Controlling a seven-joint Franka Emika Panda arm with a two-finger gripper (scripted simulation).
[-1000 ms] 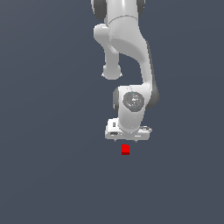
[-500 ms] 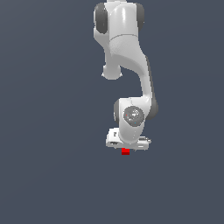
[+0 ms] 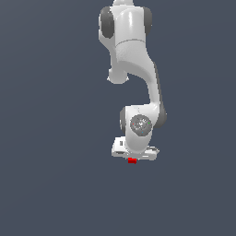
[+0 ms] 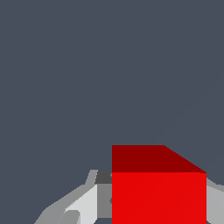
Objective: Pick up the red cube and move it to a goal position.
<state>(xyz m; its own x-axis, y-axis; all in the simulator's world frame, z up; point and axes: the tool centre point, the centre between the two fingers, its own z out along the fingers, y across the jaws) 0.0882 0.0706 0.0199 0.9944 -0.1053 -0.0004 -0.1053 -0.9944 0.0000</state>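
Whereas a second ago a clear gap was seen between hand and cube, the white arm's two-fingered gripper is now lowered onto the small bright-red cube, of which only a sliver is shown beneath it. Through the wrist camera, the cube is seen between grey fingers; whether they are clamped cannot be told.

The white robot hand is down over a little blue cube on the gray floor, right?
Not quite: the cube is red, not blue. The exterior view shows the red cube peeking out under the white gripper, and the wrist view shows it bright red between the fingers. The rest is right.
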